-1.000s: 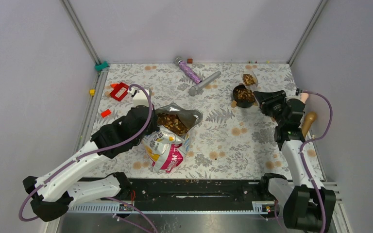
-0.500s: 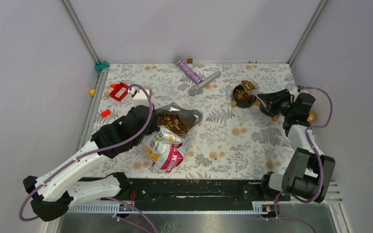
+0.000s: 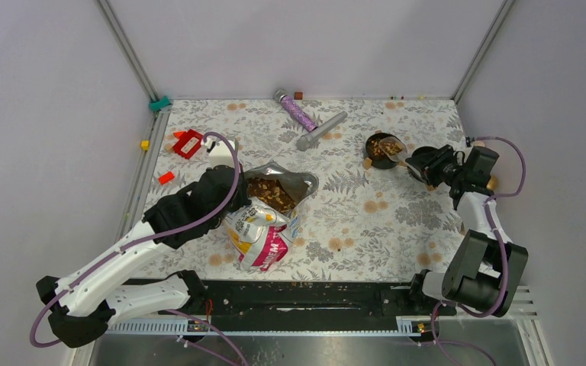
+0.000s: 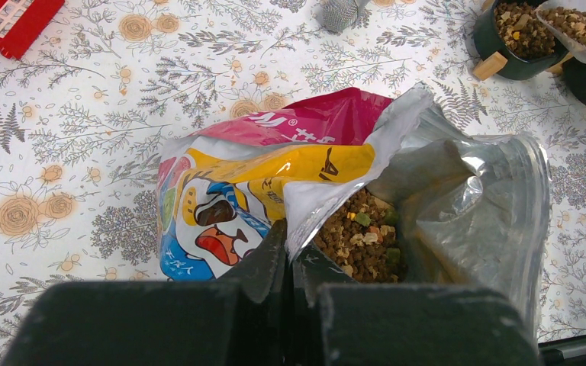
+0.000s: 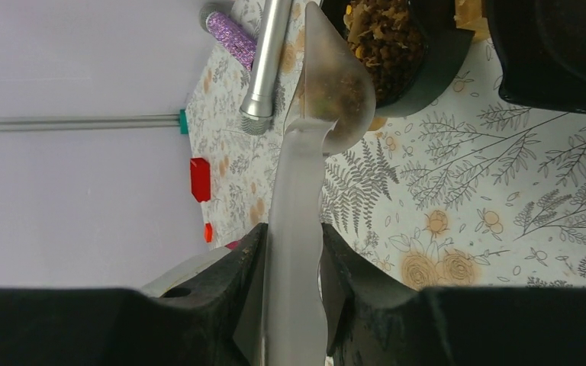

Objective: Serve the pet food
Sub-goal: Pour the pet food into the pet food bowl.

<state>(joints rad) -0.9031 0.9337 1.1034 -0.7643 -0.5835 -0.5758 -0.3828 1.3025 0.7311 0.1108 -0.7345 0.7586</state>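
The pet-food bag (image 3: pixel 263 232) lies open mid-table, with brown kibble (image 3: pixel 272 194) showing in its silver mouth. My left gripper (image 3: pixel 236 200) is shut on the bag's rim (image 4: pixel 305 221), holding the mouth open; kibble (image 4: pixel 359 242) lies just right of my fingers. My right gripper (image 3: pixel 429 162) is shut on the handle of a translucent scoop (image 5: pixel 294 229). The scoop's head (image 3: pixel 397 150) holds kibble and tilts over a black bowl (image 3: pixel 380 150) that has kibble in it. A second black bowl (image 5: pixel 557 46) stands right beside it.
A silver tube (image 3: pixel 322 130) and a purple glitter tube (image 3: pixel 297 112) lie at the back. A red clip (image 3: pixel 188 142), a yellow block (image 3: pixel 221 149) and small orange pieces (image 3: pixel 166 178) lie at the left. Frame posts and walls bound the table.
My right arm has swung and rolled its wrist, bringing the filled scoop from behind the bowl down over it. The left gripper and the bag have not moved.
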